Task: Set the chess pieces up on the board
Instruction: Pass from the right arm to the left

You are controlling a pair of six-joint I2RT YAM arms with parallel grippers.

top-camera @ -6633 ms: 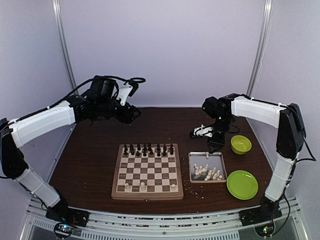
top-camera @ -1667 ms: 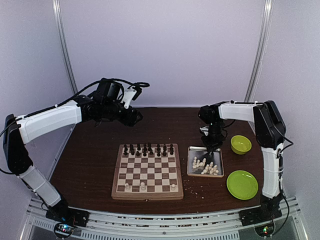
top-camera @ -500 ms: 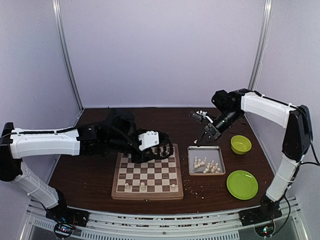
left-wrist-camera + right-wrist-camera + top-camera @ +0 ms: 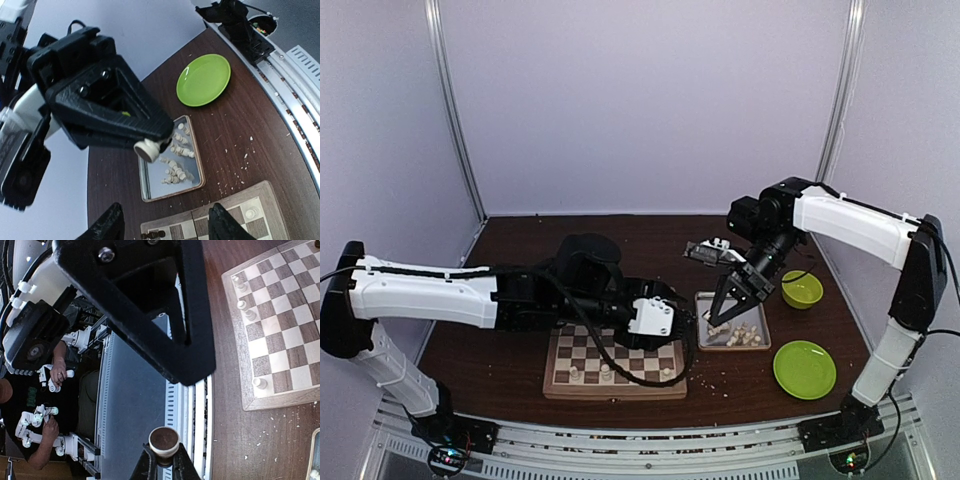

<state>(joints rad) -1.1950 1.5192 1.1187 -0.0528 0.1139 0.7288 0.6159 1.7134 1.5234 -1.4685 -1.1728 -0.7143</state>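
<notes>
The board [image 4: 560,385] lies at the table's near middle, with my left arm stretched across its far half. Three cream chess pieces [image 4: 605,373] stand on its near row, also seen in the right wrist view [image 4: 245,306]. More cream chess pieces [image 4: 176,172] lie loose in the metal tray [image 4: 145,186] to the board's right. My right gripper [image 4: 165,463] is shut on one cream piece [image 4: 164,441], held sideways above the tray's left edge [image 4: 717,316]. My left gripper [image 4: 167,227] hangs open and holds nothing over the board's right edge, facing the tray.
A green bowl [image 4: 802,289] and a green plate [image 4: 804,369] sit right of the tray [image 4: 761,343]. Pale crumbs [image 4: 240,160] dot the table between board and plate. A dark piece [image 4: 150,234] stands at the board's far corner. People's hands show beyond the table's near edge [image 4: 50,377].
My left arm has swung right and nearer, across the board toward the tray. My right gripper has come up and left to the tray's left edge with the cream piece.
</notes>
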